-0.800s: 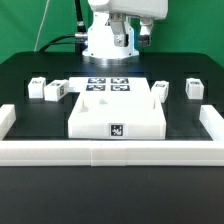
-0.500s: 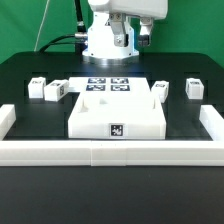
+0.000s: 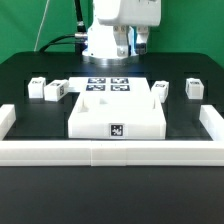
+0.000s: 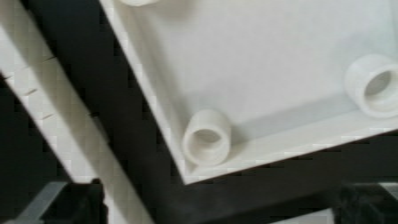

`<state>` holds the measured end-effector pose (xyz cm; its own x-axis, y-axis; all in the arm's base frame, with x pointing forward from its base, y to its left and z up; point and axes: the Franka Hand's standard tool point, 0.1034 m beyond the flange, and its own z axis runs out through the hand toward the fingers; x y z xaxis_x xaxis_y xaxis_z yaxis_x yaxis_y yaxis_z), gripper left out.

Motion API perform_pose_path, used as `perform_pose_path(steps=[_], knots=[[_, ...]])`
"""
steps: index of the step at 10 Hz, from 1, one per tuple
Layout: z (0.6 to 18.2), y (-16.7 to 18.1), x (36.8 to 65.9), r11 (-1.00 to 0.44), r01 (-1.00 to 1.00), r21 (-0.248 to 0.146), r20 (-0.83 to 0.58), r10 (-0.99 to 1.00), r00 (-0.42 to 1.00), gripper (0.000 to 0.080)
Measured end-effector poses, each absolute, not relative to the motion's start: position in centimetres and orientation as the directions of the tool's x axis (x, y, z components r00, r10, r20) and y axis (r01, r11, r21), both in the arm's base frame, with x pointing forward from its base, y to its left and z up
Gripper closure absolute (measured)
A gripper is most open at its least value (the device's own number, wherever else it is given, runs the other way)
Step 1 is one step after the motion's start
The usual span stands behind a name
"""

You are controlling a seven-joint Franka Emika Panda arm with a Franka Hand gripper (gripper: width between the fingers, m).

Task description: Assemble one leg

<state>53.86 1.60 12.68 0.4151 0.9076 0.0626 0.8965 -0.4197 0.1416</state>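
Note:
Four small white legs stand on the black table: two at the exterior view's left (image 3: 37, 88) (image 3: 56, 91) and two at its right (image 3: 160, 90) (image 3: 195, 88). The large white tabletop (image 3: 118, 108) lies between them. My gripper (image 3: 128, 42) hangs high over the far side of the table, well apart from every leg. In the wrist view its dark fingertips (image 4: 54, 203) sit far apart with nothing between them, so the gripper (image 4: 214, 206) is open and empty. That view looks down on the tabletop (image 4: 267, 70) and a corner socket (image 4: 208, 143). No leg shows there.
The marker board (image 3: 107, 85) lies flat behind the tabletop. A low white rail (image 3: 110, 152) borders the table's front and sides and also shows in the wrist view (image 4: 71, 130). The robot base (image 3: 100, 42) stands at the back.
The arm's hand has hardly shifted over the far side of the table. The legs and the tabletop have not moved.

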Motion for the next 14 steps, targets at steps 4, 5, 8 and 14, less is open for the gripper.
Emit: perform_pose_path(steps=[4,5,8,14], knots=[[10.1,2.3,53.4,-0.276,0.960,0.052,-0.022,0.960,0.277,0.0150],[10.0,2.3,53.4,-0.276,0.960,0.051,-0.022,0.961,0.277,0.0150],[9.9,2.4,53.4,-0.237,0.969,0.064,-0.020,0.971,0.239,0.0150],[4.4,1.4,48.9,-0.103,0.993,0.050,0.000,0.995,0.103,0.0150]])
